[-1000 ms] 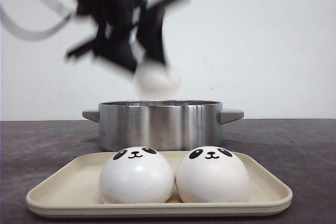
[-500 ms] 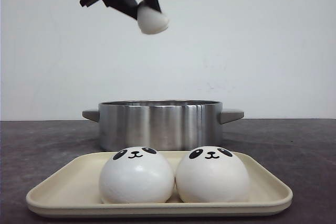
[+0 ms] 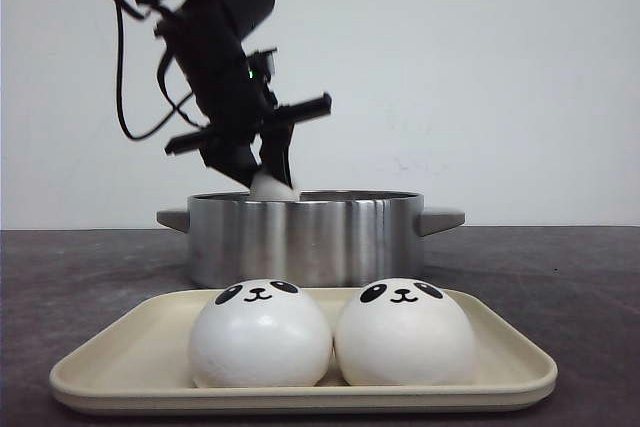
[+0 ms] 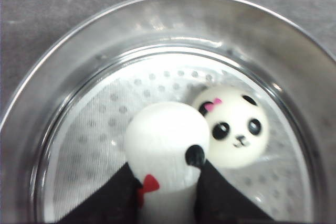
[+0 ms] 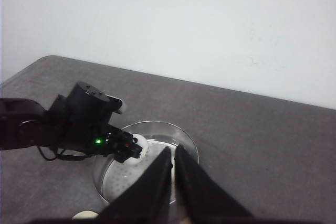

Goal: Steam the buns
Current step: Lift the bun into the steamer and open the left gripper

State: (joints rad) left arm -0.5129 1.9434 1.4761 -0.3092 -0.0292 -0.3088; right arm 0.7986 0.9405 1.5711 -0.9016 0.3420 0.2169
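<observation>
the left pincer grasps a white panda-face bun just over the steel pot's rim, beside the bun already on the perforated rack, leaving room; the right pincer looks clenched, empty.

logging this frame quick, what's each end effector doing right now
Left end effector: closed on a bun, held over the pot.
Right end effector: closed, fingers nearly touching, holding nothing, raised above the table.

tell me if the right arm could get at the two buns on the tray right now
Probably yes. The two buns sit uncovered on the tray, nothing above them. The right gripper hangs high and empty, fingers together, while the left gripper is busy back at the pot.
</observation>
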